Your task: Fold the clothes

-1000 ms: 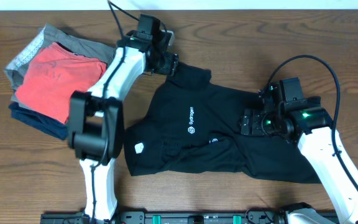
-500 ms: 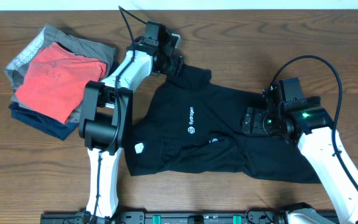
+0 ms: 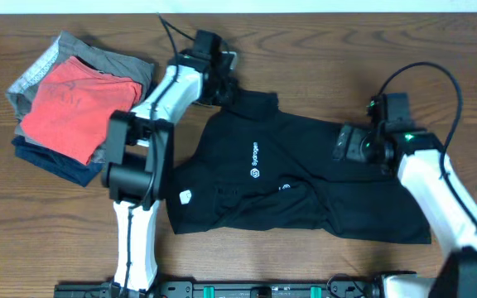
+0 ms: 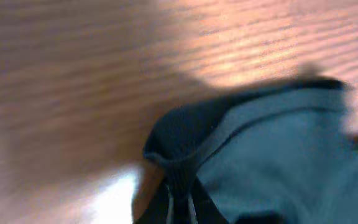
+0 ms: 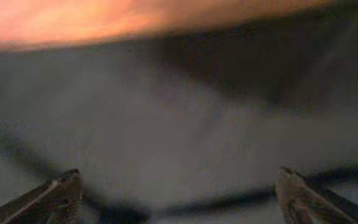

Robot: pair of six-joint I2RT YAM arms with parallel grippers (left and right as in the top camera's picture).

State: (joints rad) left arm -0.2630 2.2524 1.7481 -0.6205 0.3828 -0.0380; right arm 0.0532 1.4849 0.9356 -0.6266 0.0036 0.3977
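The clothes, a black shirt [image 3: 296, 178] with small white lettering [image 3: 255, 154], lie spread across the middle of the wooden table [image 3: 346, 50]. My left gripper [image 3: 226, 88] is at the shirt's far left top corner, by the collar. In the left wrist view it [image 4: 180, 200] is shut on a ridge of the dark fabric [image 4: 260, 155], which bunches up just ahead of the jaws. My right gripper [image 3: 344, 142] hovers over the shirt's right upper part. Its fingertips [image 5: 67, 182] stand wide apart, open, with only flat black cloth [image 5: 185, 124] below them.
A pile of folded garments sits at the far left: a red one [image 3: 66, 106] on top, grey [image 3: 98, 51] behind it, navy [image 3: 52, 161] underneath. The left arm's white links [image 3: 135, 240] stretch from the front edge beside the shirt's left hem.
The left gripper has closed on the shirt's edge by the collar. The right arm has drawn slightly back and to the right over the shirt, staying open.
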